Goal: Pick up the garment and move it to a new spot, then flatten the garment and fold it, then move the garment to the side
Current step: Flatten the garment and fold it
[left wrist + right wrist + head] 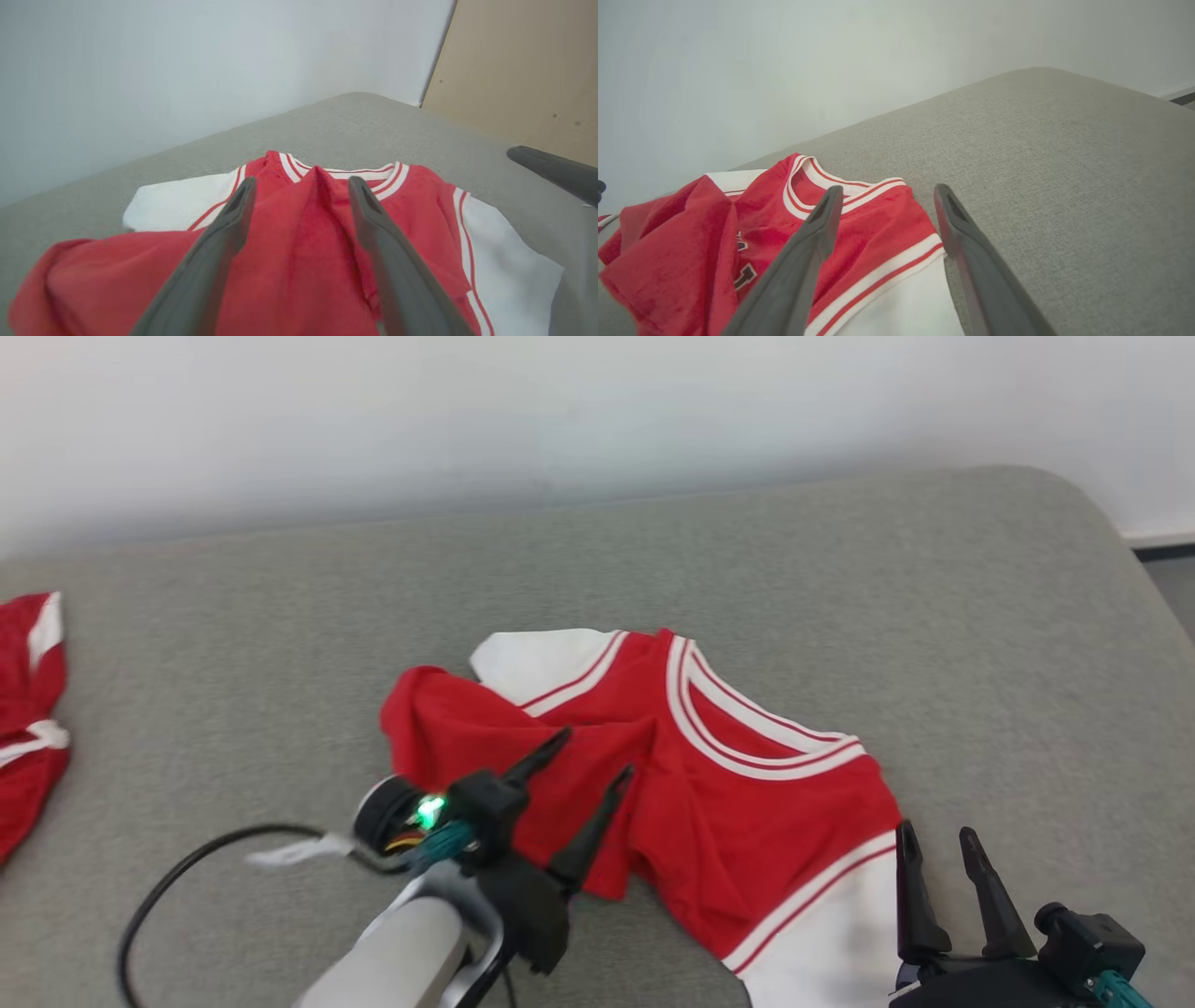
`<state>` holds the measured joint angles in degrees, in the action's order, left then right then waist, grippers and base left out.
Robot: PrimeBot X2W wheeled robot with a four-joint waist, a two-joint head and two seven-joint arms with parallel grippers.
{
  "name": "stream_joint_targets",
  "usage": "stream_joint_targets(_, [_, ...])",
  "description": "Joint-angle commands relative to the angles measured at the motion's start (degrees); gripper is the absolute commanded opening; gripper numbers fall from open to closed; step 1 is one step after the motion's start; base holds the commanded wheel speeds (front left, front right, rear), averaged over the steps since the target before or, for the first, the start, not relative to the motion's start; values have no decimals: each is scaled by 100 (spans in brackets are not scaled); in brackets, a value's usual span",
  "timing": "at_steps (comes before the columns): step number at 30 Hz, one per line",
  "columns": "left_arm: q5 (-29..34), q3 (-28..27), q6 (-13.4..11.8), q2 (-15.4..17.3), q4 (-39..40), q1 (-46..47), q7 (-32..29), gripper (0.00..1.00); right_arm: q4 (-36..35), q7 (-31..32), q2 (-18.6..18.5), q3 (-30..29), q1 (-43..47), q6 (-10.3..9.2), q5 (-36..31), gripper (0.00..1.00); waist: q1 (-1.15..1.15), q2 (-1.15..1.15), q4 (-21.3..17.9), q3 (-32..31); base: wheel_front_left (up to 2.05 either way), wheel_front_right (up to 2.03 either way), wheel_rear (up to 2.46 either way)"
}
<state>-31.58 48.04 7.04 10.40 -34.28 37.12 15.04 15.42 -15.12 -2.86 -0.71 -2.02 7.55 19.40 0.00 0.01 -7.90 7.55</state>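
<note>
So the left fingers (597, 821) are spread apart over the garment (747, 784), on its bunched red side, gripping nothing, probably lined up to smooth that lump. The right fingers (913, 887) are also apart, parked at its 3 to 4 o'clock by the white sleeve (831, 952). It lies mid grey surface (840, 569), not yet folded.

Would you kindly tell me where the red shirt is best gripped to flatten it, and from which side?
Grip the loose edge of the bunched red flap folded over the shirt's chest. Come from the robot's left with the open left end effector, which hovers above it; the flap stands raised off the grey surface, so a finger should probably slide under.
</note>
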Motion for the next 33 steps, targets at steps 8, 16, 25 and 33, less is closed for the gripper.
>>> stream_joint_targets(8, [285,-810,-141,605,598,-1003,21,100,-63,-1,-3,16,17,-14,7,100,0,-1,670,8,0,0,0])
stream_joint_targets(16, [327,-1223,-98,583,533,-1335,21,100,-58,-1,-4,-8,-121,-14,-27,100,0,-1,558,178,0,0,0])
stream_joint_targets(25, [442,-1016,3,147,553,-1675,21,100,-79,-1,-1,-108,-121,-14,13,100,0,-1,455,360,0,0,0])
stream_joint_targets(33, [393,-899,52,-47,303,-1654,21,100,-63,-1,-3,-99,-220,-14,0,100,0,-1,431,404,0,0,0])
